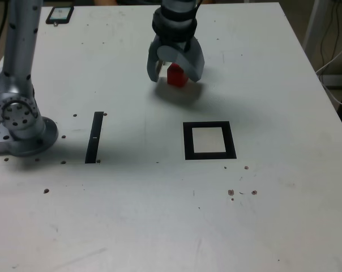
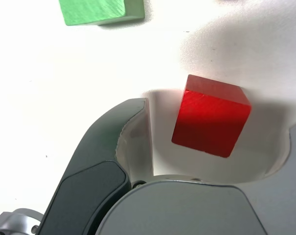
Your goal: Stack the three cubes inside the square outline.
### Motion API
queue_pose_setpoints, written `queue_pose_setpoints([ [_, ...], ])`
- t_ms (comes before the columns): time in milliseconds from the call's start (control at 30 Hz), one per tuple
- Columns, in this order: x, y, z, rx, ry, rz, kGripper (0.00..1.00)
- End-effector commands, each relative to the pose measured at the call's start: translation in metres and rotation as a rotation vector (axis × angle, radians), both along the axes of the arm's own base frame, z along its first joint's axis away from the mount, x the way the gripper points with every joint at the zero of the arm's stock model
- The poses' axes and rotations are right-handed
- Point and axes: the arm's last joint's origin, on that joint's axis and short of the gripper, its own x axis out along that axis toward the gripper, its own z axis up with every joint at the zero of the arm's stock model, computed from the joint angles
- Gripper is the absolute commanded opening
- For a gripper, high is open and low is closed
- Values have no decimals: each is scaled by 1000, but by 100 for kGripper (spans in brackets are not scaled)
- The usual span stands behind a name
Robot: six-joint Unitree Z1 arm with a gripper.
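My tool (image 1: 175, 69) hangs low over the far part of the table (image 1: 159, 215), pointing downward, with its two jaws spread apart. The red cube (image 1: 177, 76) sits on the table surface between the jaws. In the wrist view a visible gap of white table separates the red cube (image 2: 210, 115) from the dark jaw on one side, and the other jaw appears only at the frame edge, also clear of the cube. The tool is therefore open around the cube and not gripping it.

The green cube (image 2: 96, 11) rests on the table near the red cube but apart from it; only part of it shows, at the edge of the wrist view. In the exterior view my tool hides it. The yellow cube is not visible in either view.

The square outline (image 1: 209, 140) lies flat near the middle of the table, closer to the near edge than the red cube and well apart from it. Its white centre is uncovered.

A thin black strip (image 1: 94, 137) lies toward the exterior view's left, beside my arm's base (image 1: 24, 127). A small dark device (image 1: 59, 14) lies near the far left corner of the table.
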Motion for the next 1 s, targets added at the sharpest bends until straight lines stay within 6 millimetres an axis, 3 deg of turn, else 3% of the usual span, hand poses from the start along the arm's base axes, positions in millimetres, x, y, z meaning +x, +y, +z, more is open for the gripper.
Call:
queue_pose_setpoints([
  [0, 4, -1, 1, 2, -5, -10, 86],
  [300, 10, 0, 1, 0, -6, -18, 64],
  [667, 18, 3, -12, -15, 14, -27, 62],
  [967, 20, 2, -11, -47, 2, -43, 50],
])
